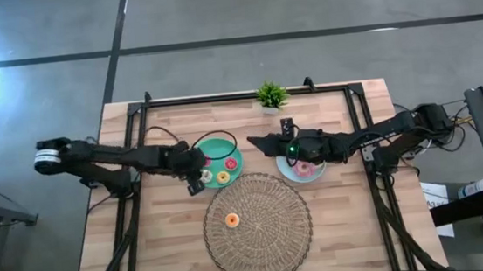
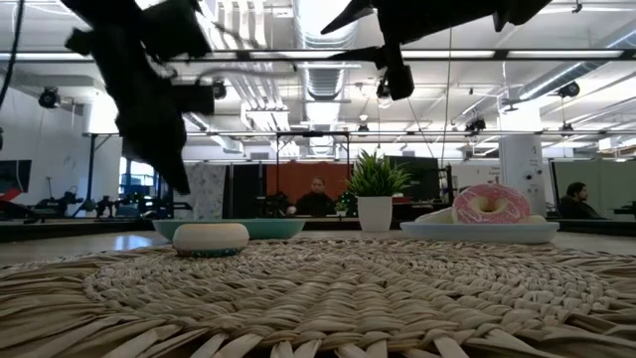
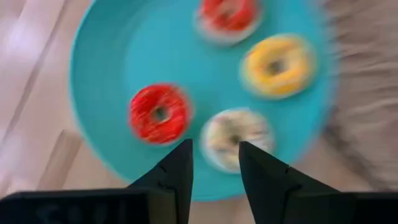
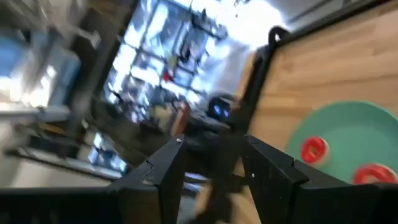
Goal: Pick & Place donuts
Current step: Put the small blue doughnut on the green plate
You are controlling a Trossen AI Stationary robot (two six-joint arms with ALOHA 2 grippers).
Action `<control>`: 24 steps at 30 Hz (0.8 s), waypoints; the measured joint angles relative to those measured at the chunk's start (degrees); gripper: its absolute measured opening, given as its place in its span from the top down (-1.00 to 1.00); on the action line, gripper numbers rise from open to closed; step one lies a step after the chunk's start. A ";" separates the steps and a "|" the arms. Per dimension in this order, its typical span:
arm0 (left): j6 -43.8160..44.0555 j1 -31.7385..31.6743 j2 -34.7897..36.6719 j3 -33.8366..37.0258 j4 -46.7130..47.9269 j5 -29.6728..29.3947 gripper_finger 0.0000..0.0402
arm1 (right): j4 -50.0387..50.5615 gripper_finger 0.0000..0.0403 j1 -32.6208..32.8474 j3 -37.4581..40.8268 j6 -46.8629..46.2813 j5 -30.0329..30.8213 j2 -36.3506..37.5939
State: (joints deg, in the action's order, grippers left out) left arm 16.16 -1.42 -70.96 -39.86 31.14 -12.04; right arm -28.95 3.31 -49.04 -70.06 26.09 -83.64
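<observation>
A teal plate (image 1: 216, 148) (image 3: 112, 50) holds several small donuts: a red one (image 3: 160, 113), a white one (image 3: 235, 137), a yellow one (image 3: 277, 65) and another red one (image 3: 229, 14). My left gripper (image 1: 197, 181) (image 3: 214, 163) hovers open and empty over the plate's near-left rim, fingertips just short of the white donut. A pink-frosted donut (image 1: 306, 167) (image 2: 490, 204) lies on a light-blue plate (image 1: 291, 175). One small orange donut (image 1: 231, 220) (image 2: 211, 239) rests flat on the wicker mat (image 1: 268, 238). My right gripper (image 1: 258, 143) (image 4: 211, 158) is open and empty, raised between the two plates.
A small potted plant (image 1: 271, 96) (image 2: 376, 194) stands at the table's far edge. Black frame rails (image 1: 135, 118) run along the table's sides. Bare wood lies left and right of the mat. People sit in the room behind the table.
</observation>
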 joint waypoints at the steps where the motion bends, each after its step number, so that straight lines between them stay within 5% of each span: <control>1: 0.04 0.93 1.76 0.00 -0.55 0.96 0.49 | 0.94 0.27 0.02 0.00 0.82 -1.17 0.00; 7: 1.85 9.99 10.62 0.47 -5.35 2.11 0.49 | 2.58 0.29 0.24 0.02 8.02 -11.00 0.00; 14: 9.21 19.41 12.98 0.79 -4.54 -1.33 0.49 | 2.29 0.33 5.22 -2.27 13.20 -12.75 -1.05; 18: 13.78 22.19 12.94 0.79 -4.46 -1.42 0.48 | 2.95 0.33 6.74 -6.16 15.74 -21.93 -4.95; 24: 18.01 24.06 12.89 0.79 -4.43 -1.55 0.48 | 21.07 0.33 7.33 -17.41 21.88 -31.31 -16.07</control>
State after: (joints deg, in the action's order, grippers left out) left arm 34.17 22.64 -58.08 -39.07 26.71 -13.58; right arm -7.88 10.65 -66.45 -48.18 -5.22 -99.71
